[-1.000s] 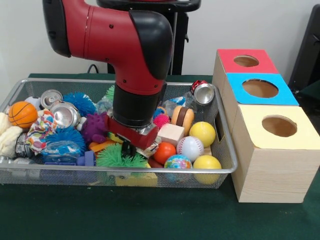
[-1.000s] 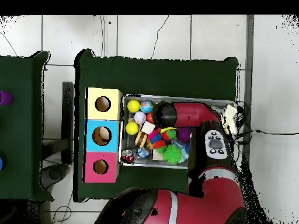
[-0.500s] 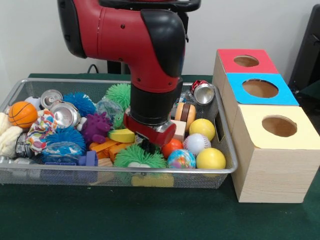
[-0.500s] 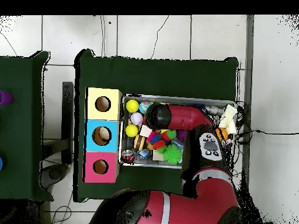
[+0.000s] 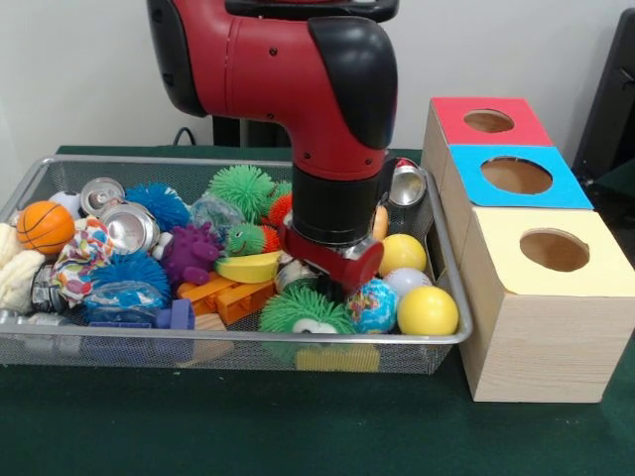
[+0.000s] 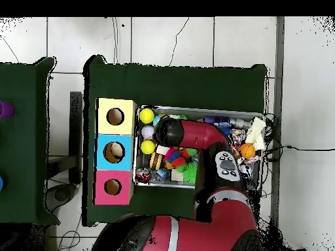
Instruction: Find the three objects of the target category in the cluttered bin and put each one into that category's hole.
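The wire bin (image 5: 451, 288) holds a jumble of toys. At its right end lie two yellow balls (image 5: 428, 310) (image 5: 402, 254), a globe-print ball (image 5: 374, 304) and a white baseball (image 5: 405, 281). An orange basketball (image 5: 45, 226) sits at the far left. My gripper (image 5: 332, 290) is down among the toys, between a green spiky ball (image 5: 303, 310) and the globe ball; the wrist hides it. Beside the bin stand the red (image 5: 486, 121), blue (image 5: 516, 176) and yellow (image 5: 554, 250) hole boxes. In the overhead view the arm (image 6: 169, 131) covers the bin's box end, next to the yellow balls (image 6: 146, 116) (image 6: 147, 146).
Crushed cans (image 5: 129, 226), blue (image 5: 157, 203), purple (image 5: 189, 253) and green (image 5: 241, 188) spiky balls, a yellow banana toy (image 5: 248, 267), orange blocks (image 5: 223, 295) and a patterned cloth (image 5: 84, 253) fill the bin. Another can (image 5: 405, 184) leans in the far right corner.
The arm has swept right along the bin toward the boxes. The green spiky ball and globe ball shifted right with it; the orange ball and wooden block are now hidden.
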`<state>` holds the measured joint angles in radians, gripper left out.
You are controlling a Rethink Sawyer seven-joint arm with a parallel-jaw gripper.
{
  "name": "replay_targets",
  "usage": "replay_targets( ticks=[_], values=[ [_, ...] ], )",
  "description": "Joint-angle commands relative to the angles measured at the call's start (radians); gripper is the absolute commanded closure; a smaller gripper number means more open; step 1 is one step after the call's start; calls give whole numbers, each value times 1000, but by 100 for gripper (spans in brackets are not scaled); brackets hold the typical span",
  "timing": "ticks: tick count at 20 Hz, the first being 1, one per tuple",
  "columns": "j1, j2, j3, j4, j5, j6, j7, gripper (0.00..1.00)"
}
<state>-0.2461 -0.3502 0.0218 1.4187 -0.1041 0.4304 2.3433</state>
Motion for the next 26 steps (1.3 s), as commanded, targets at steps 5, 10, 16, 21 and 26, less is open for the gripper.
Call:
replay_targets(
  ticks=[5,10,16,21,26],
  values=[
    [72,69,88,140,151,-100,237,100],
    [79,63,75,147,187,-96,213,100],
    [86,54,56,151,210,-87,185,100],
    [66,19,41,155,211,-27,136,100],
    [58,-26,10,150,199,39,106,100]
  ],
)
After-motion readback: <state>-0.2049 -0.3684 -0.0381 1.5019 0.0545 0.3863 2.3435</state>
